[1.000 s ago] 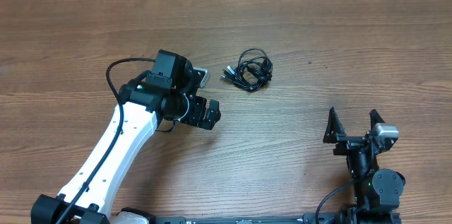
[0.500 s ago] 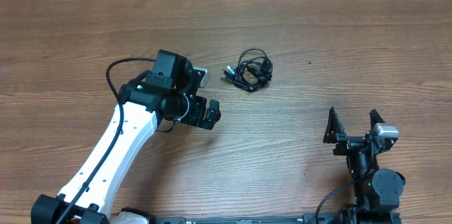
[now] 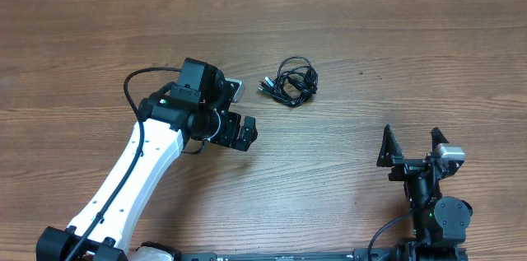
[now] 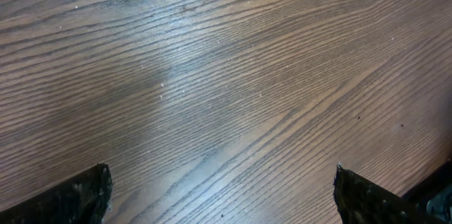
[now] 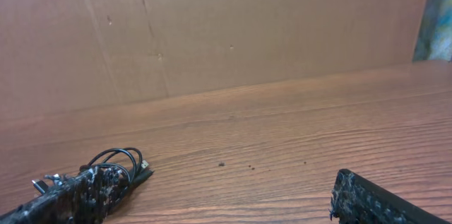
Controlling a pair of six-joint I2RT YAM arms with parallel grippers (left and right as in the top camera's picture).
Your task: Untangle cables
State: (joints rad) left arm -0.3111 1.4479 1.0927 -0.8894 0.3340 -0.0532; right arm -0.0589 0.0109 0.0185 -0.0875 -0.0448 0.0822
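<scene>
The cables [image 3: 290, 81] lie as a small tight bundle of thin black cords on the wooden table [image 3: 395, 55], up past the middle. My left gripper [image 3: 244, 132] is open, below and to the left of the bundle and apart from it. Its wrist view shows only bare wood between the wide-apart fingertips [image 4: 90, 190]. My right gripper [image 3: 411, 144] stands open near the front right, far from the bundle. In the right wrist view the cables [image 5: 119, 163] show at the far left, partly behind the left finger [image 5: 67, 197], and a small plug end sticks out to the right.
A brown cardboard wall [image 5: 247, 33] rises behind the table's far edge. A few dark specks [image 5: 222, 164] dot the wood right of the bundle. The left arm's white link [image 3: 136, 170] slants across the front left.
</scene>
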